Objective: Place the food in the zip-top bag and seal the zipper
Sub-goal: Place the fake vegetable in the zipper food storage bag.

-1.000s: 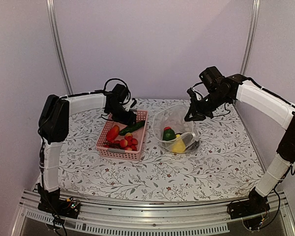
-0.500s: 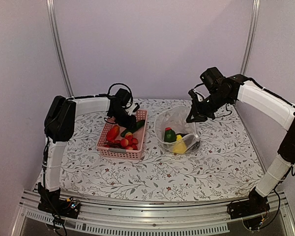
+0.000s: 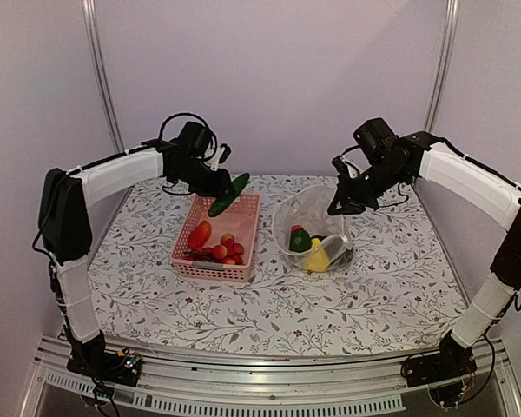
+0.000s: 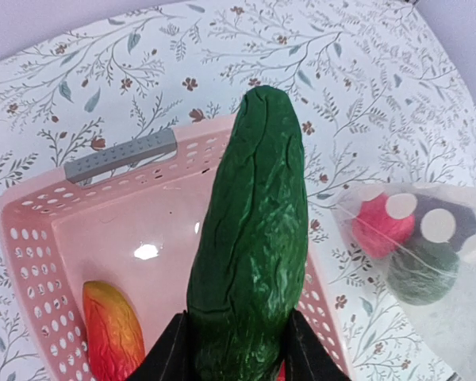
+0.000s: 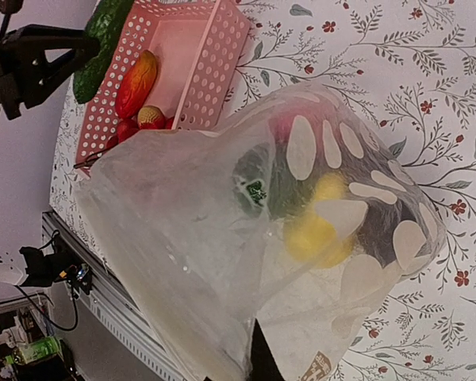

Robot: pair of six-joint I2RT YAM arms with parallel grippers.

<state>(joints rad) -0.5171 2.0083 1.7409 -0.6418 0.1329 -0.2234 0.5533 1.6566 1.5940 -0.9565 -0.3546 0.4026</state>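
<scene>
Presently in hand: cucumber [image 3: 229, 195] [image 4: 250, 238], a long dark green toy, tilted in the air over the far end of the basket.
Left gripper [image 3: 219, 187] [image 4: 238, 357]: closed around the cucumber's middle, one finger on each side. Both its ends jut out beyond the fingers.
Basket [image 3: 210, 271] [image 4: 32, 222]: pink and slotted, directly below the cucumber. It holds the pepper [image 3: 200, 234] and the red round pieces [image 3: 226, 250].
Zip-top bag [image 3: 308, 204] [image 5: 182, 238]: just beside the basket on its right, mouth raised and gaping. A green piece [image 3: 299, 238] and a yellow piece [image 3: 316, 257] lie inside.
Right gripper [image 3: 340, 201]: appears pinched on the bag's far mouth edge, holding it up and open.
Zipper: not distinguishable in these views.
Bench [image 3: 373, 287]: carries both basket and bag.
Step judged: transfer of the cucumber from basket to bag, with sealing not yet begun.
Next move calls for: carrying it rightward over the mouth, tipping it end-first and lowering it in before release. Its length could catch the soft rim.
</scene>
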